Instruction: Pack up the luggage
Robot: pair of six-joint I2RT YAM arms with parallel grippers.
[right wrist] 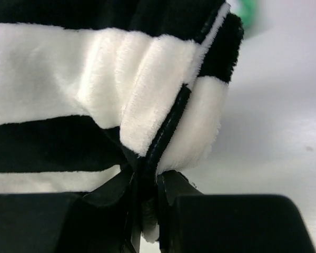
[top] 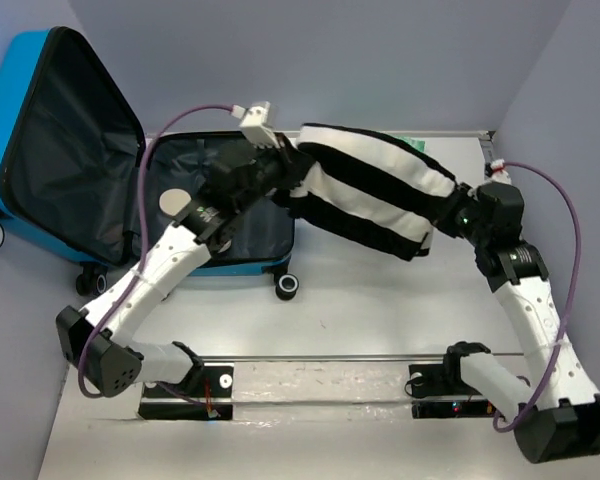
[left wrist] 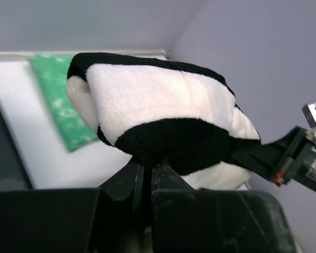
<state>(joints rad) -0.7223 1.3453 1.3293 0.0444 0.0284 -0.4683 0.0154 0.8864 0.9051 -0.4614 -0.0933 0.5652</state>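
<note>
**Striped fleece slung between both arms, open luggage to the left.**

Luggage (top: 5, 130) sits open at the far left of the tabletop (top: 360, 300), lid propped up near the wall and base flat with black lining up, under the left arm. Folded black-and-white fleece (top: 375, 190) hangs clear of the tabletop, its long axis running from above the base's right edge out to the right. Left fingers (left wrist: 124, 182) pinch narrow on its left end. Right fingers (right wrist: 113, 187) pinch narrow on a folded edge at its right end. Luggage lies left of the load and the left arm is nearer, so the carry likely goes left. Green cloth (left wrist: 60, 100) lies flat at the far edge, beyond the fleece.
</note>
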